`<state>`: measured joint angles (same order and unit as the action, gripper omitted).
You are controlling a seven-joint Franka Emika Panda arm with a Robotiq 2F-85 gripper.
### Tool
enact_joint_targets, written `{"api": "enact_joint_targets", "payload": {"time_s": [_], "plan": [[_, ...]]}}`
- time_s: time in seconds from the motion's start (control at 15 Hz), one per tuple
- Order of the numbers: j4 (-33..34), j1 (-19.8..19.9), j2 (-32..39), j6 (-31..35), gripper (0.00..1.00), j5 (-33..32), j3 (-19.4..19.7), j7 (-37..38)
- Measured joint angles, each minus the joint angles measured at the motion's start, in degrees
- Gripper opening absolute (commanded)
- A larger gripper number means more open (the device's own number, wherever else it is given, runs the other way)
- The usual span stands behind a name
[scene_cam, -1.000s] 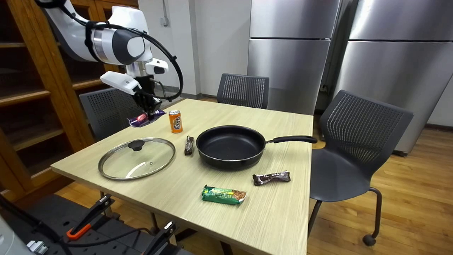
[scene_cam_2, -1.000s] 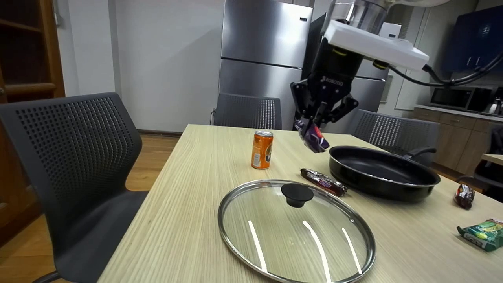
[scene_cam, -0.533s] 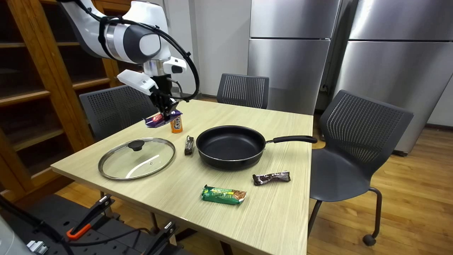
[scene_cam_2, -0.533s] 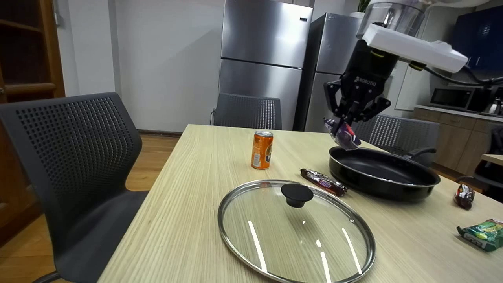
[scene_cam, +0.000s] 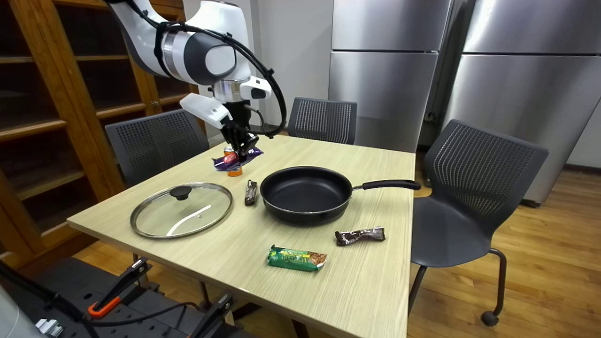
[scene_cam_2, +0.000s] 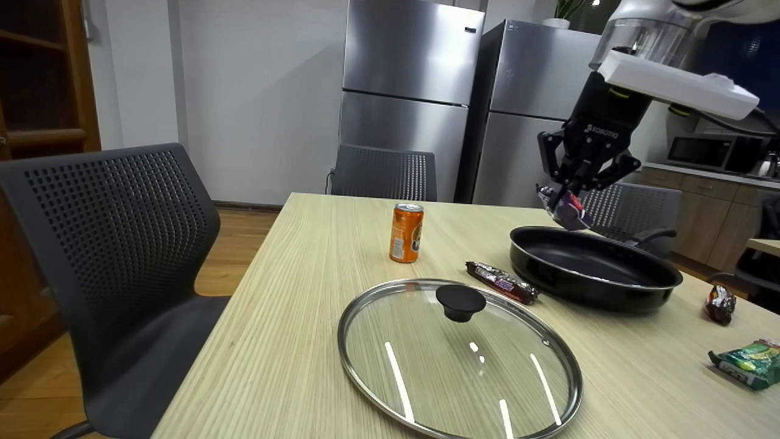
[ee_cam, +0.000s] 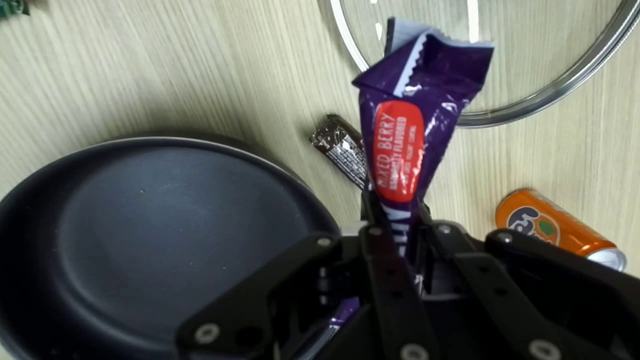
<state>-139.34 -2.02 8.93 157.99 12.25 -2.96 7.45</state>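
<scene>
On the pale, wood-grained bench (scene_cam: pixel 357 286) lies a crinkly green packet (scene_cam: pixel 297 259) with a brown patch at one end, on my side of the black frying pan (scene_cam: pixel 305 190). A little farther off, a dark brown bar (scene_cam: pixel 360 235) in shiny wrapping rests between me and the pan's long, smooth handle (scene_cam: pixel 392 184). On the side of the pan opposite that handle, a round lid (scene_cam: pixel 183 213) of clear glass, rimmed in metal and topped with a black knob (scene_cam: pixel 181 191), lies flat. A second dark bar (scene_cam: pixel 250 193), also in glossy film, sits just beside the pan, between it and the lid.

In the air above the bench, off the pan's side away from the handle, the black gripper (scene_cam: pixel 241 157) pinches a glossy purple packet (ee_cam: pixel 412 135) near its middle. The film is creased, with a saw-toothed edge and a red oval reading "MIXED BERRY". Past the packet, an orange metal can (scene_cam_2: pixel 406 233) stands upright, farther from the pan than the second bar. Well beyond the pan are a dark grey chair (scene_cam: pixel 322 119) with a perforated back and tall, smooth steel refrigerators (scene_cam: pixel 382 94).
</scene>
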Motion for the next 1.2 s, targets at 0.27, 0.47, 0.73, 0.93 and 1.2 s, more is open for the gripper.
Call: {"api": "enact_joint_targets", "payload": {"time_s": [0.27, 0.47, 0.73, 0.93, 1.2], "plan": [[0.6, 1.0, 0.5, 0.0, 0.03, 0.0, 1.8, 0.0], [2.1, 1.5, 1.7, 0.0, 0.03, 0.0, 3.1, 0.0], [5.4, 1.9, 4.8, -0.1, 0.03, 0.0, 4.3, 0.1], [8.6, 2.2, 8.0, -0.3, 0.03, 0.0, 4.7, 0.3], [13.5, 2.3, 12.7, -1.1, 0.03, 0.0, 5.3, 1.0]]}}
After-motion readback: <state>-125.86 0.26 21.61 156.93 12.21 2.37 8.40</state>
